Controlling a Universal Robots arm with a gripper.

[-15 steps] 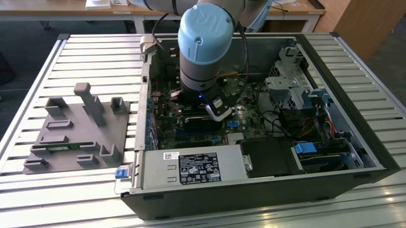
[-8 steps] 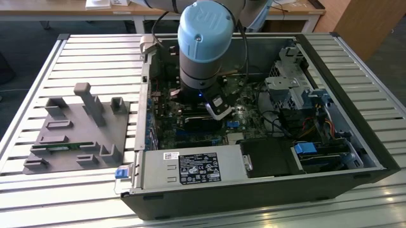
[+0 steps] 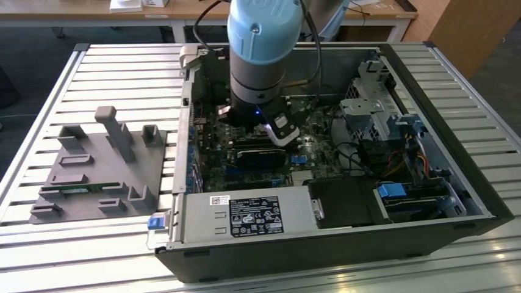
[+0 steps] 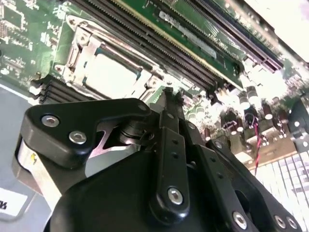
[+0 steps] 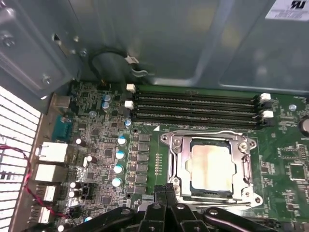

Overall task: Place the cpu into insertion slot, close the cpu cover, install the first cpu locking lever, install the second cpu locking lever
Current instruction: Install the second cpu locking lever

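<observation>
Silver cpu in insertion slot, cover shut

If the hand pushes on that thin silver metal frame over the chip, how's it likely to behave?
The thin square silver metal cpu cover lies flat around the silver-grey cpu, so it probably won't tip or roll. Being thin sheet metal, it may flex slightly. Its shiny face looks smooth, so the hand, close at its edge, could slip on it.
</observation>
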